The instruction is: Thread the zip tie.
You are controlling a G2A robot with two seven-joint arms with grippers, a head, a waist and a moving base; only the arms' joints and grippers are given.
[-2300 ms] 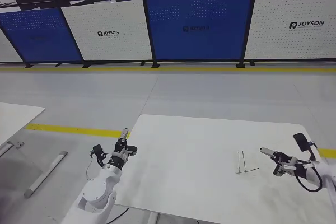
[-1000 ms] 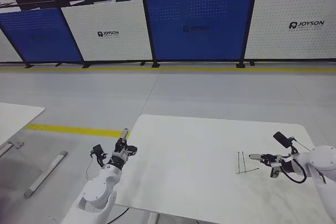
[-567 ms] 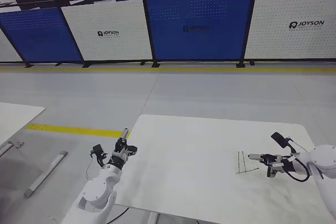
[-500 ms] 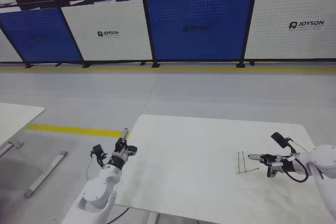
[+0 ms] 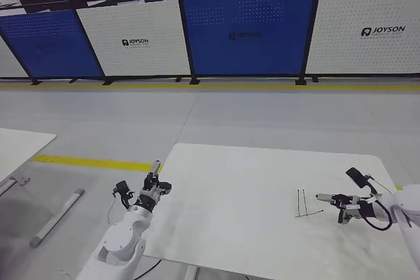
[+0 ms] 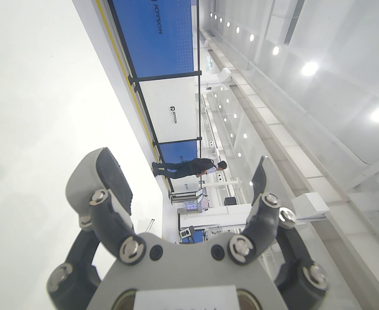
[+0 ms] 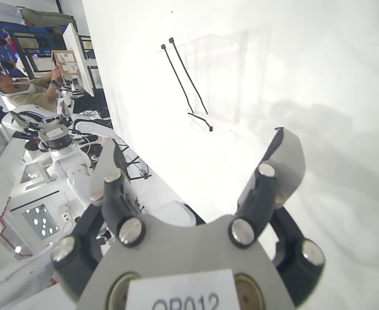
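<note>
Approach step: zip ties [image 5: 302, 203] flat on bench [image 5: 231, 182], 3 o'clock side; right gripper [image 5: 322, 198] released, empty, just beside ties at their 3 o'clock; left gripper [image 5: 154, 169] released, bench's 9 o'clock edge. Next, likely: lower, pinch one tie.

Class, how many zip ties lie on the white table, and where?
3, all on the table: one long zip tie and a second long zip tie lie side by side; a shorter curved zip tie lies at their ends nearest the right gripper. None seems hidden.
</note>
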